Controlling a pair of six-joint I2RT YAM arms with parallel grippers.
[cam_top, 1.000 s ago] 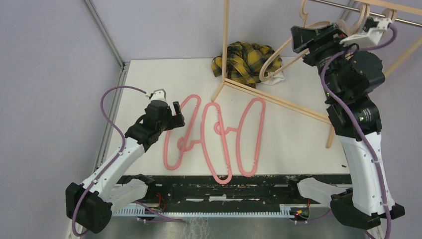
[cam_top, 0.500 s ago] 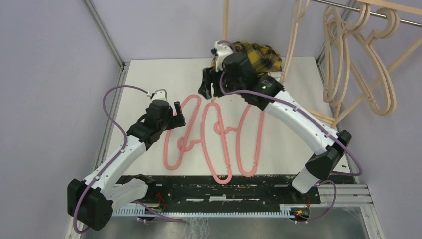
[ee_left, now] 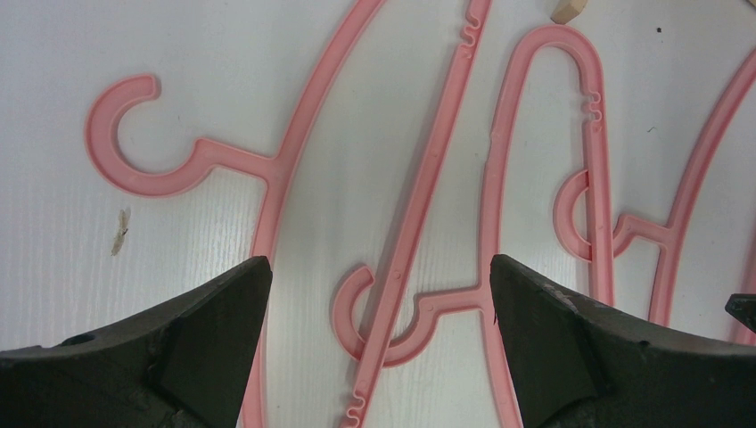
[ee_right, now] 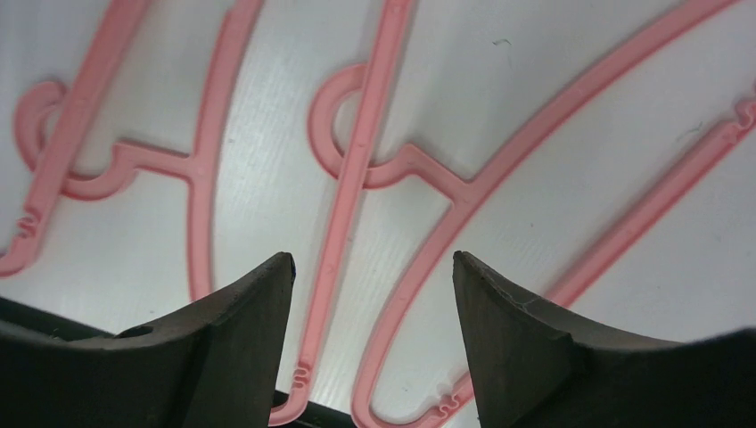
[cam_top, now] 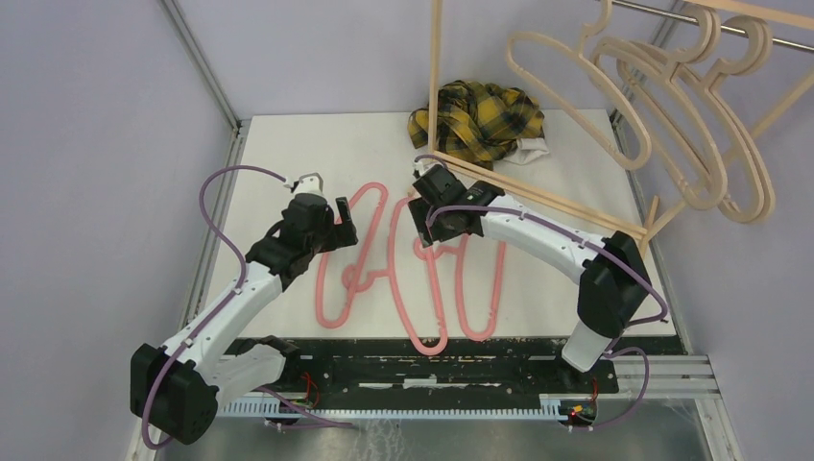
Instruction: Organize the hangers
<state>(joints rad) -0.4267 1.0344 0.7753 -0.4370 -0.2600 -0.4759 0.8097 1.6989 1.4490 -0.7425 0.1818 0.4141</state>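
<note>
Hangers: pink hangers (ee_left: 227,159) laid flat and overlapping on bench (cam_top: 288,154), tan hangers (cam_top: 708,200) hung on rail (cam_top: 672,12) at far right | left jaws: spread wide, nothing held, positioned over pink hangers | right jaws: parted, nothing gripped, positioned over pink hangers
</note>
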